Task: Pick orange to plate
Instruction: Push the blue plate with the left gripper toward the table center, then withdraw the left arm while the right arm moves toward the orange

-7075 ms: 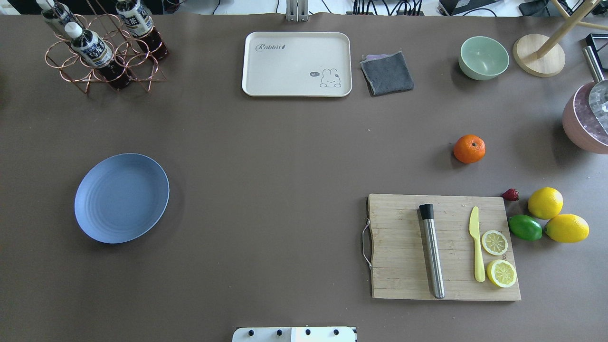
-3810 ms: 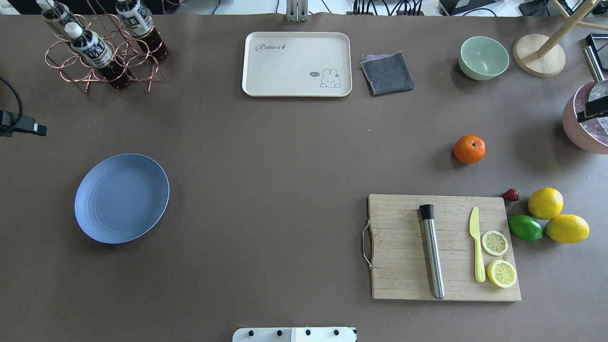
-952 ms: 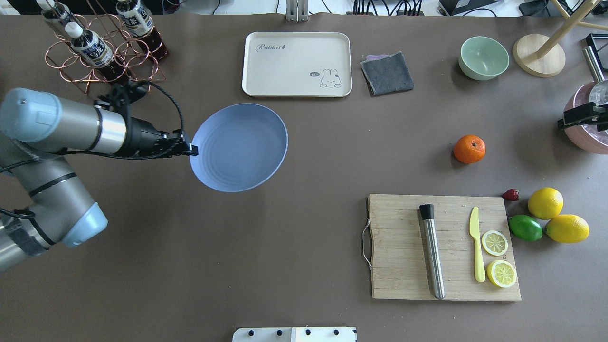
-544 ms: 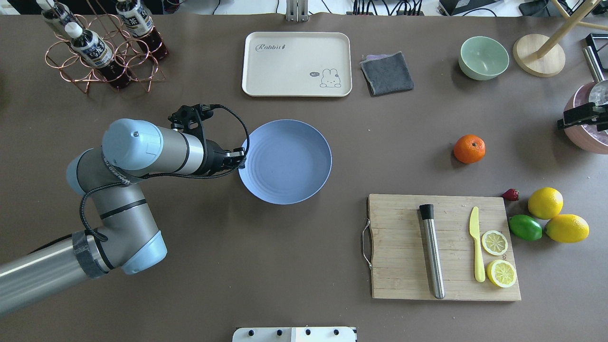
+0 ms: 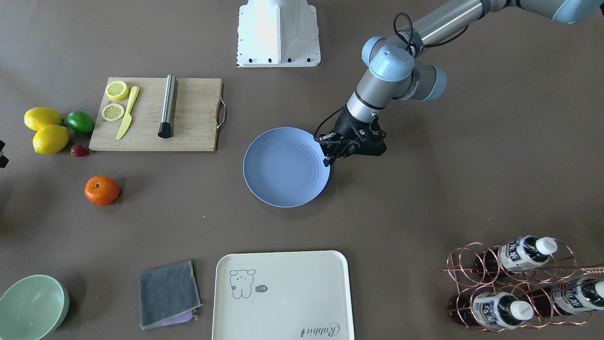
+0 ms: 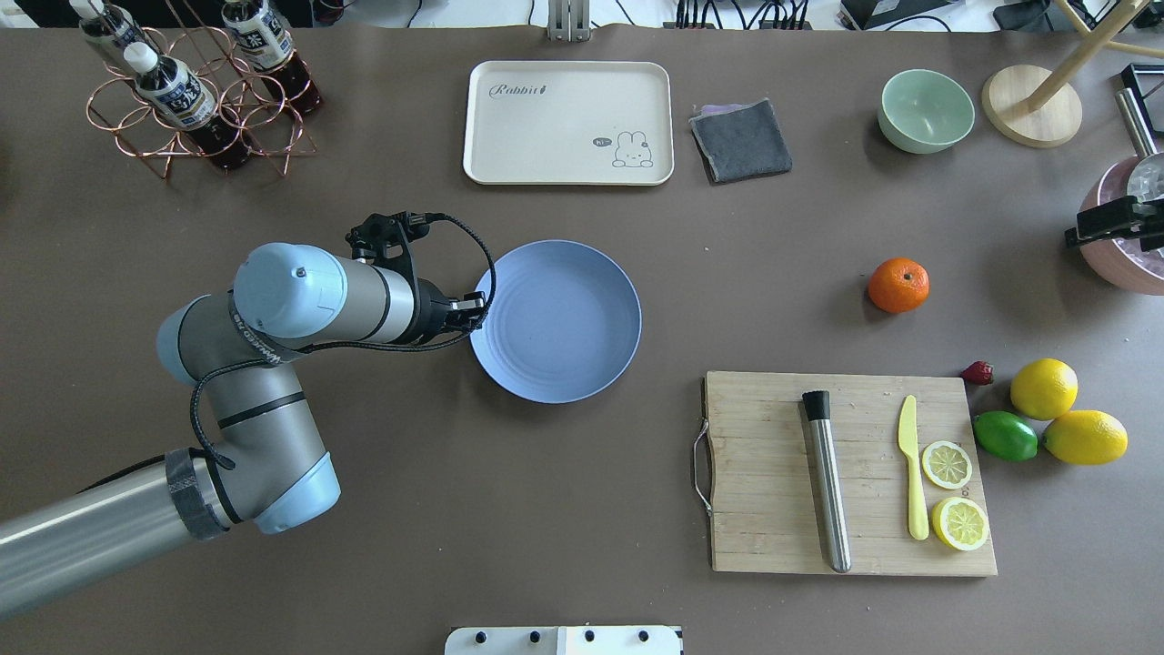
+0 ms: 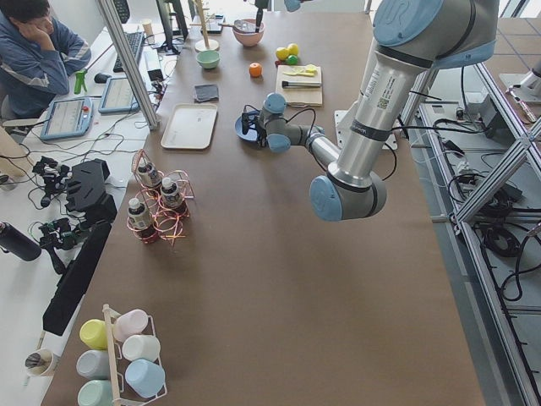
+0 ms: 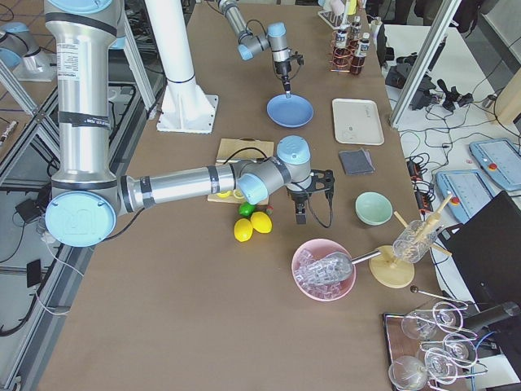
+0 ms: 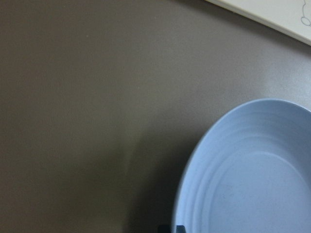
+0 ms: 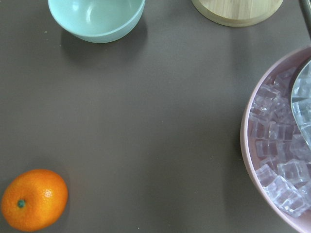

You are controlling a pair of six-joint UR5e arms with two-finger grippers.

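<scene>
The left arm reaches out low across the brown table (image 6: 436, 537), and its pincer (image 6: 475, 309) is nipped shut on the edge of the round, shallow periwinkle-blue plate (image 6: 568, 332). It grips the rim on the side facing the robot's left. The left wrist camera shows that rim right at the bottom of its picture, with a dark fingertip (image 9: 173, 228) just against it. The plate is level, about in the middle of the table, in front of the cream rectangular tray with the little animal drawing (image 6: 546, 136). I cannot tell whether the plate's underside touches the table.

The small, round, bright-orange fruit (image 6: 898, 285) sits on the bare table well to the robot's right of the plate, with nothing touching it. It is between the pale green bowl (image 6: 926, 110) and the wooden cutting board (image 6: 764, 473). Two yellow lemons (image 6: 1044, 388), a green lime (image 6: 1005, 436) and a small red strawberry (image 6: 978, 372) are clustered at the board's right end, apart from the orange.

The right pincer (image 6: 1082, 236) hangs at the table's right edge, by the pink bowl of ice cubes (image 10: 277, 160). It is clear of the orange, and I cannot tell how far open it is. Its wrist camera looks straight down and shows the orange at the lower left corner and nothing between the fingers.
</scene>
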